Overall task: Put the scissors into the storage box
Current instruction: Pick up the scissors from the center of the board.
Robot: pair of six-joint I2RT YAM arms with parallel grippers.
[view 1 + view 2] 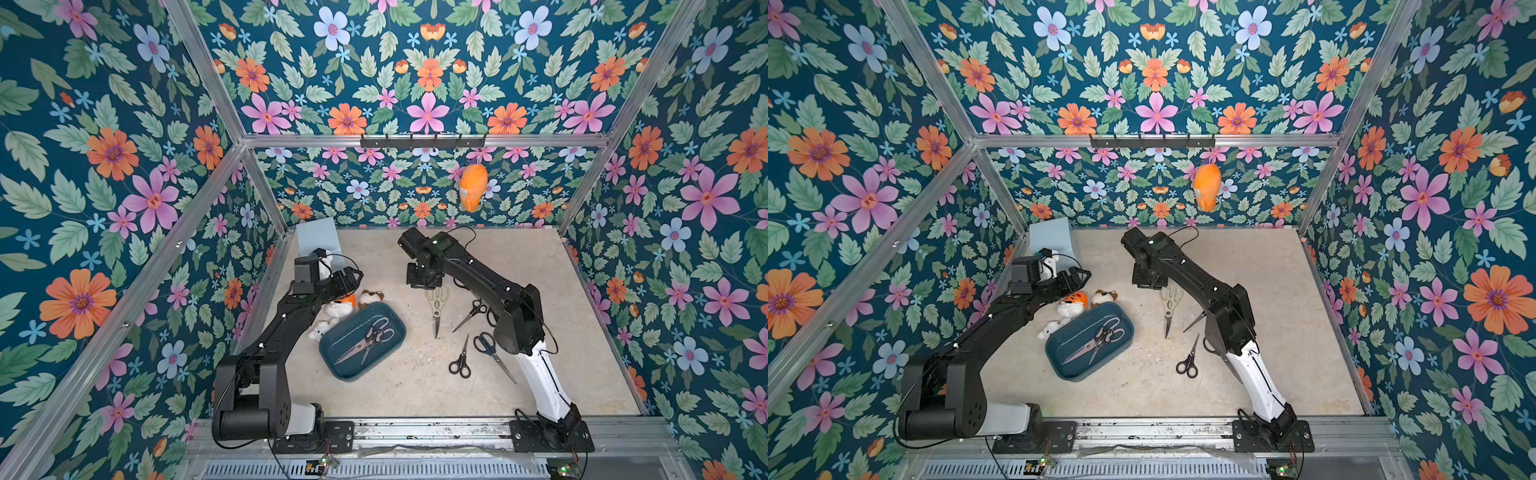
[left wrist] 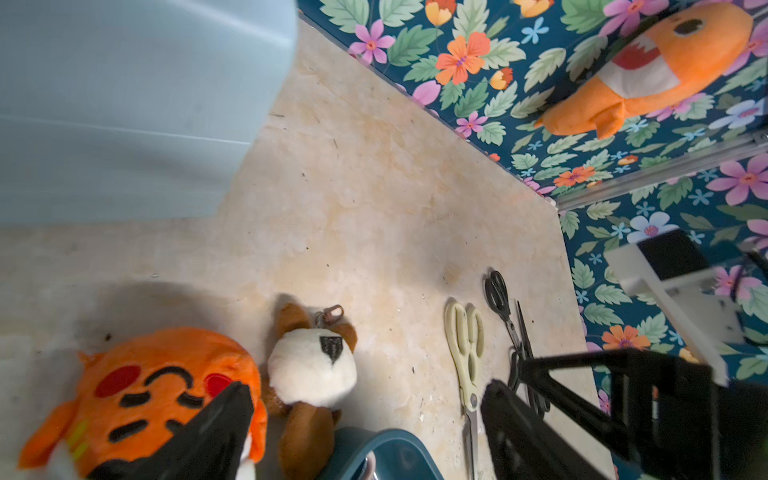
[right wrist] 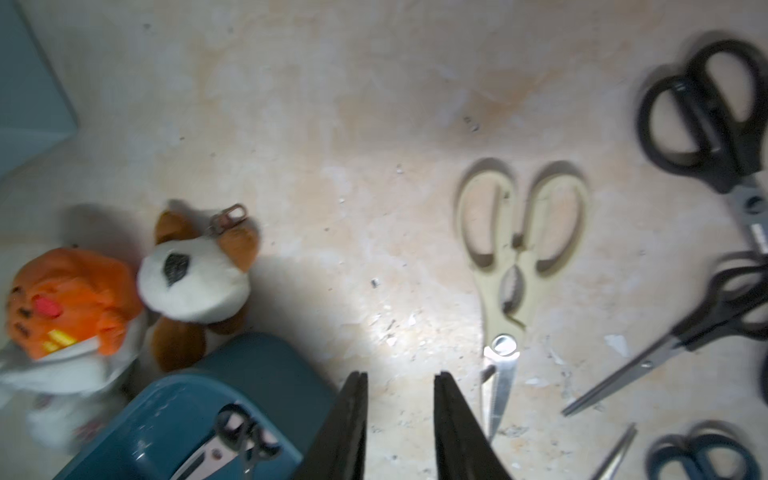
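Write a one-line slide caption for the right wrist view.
Right gripper, jaws apart and empty, hovers beside the cream-handled shears; black-handled scissors lie nearby, and the storage box already holds other pairs.

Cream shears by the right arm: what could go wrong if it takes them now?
The cream shears lie flat, so the open right fingers may scrape the table or slip off.
Black scissors lie close beside them and could be knocked.
The storage box already holds other pairs; the shears may land on those or its rim.
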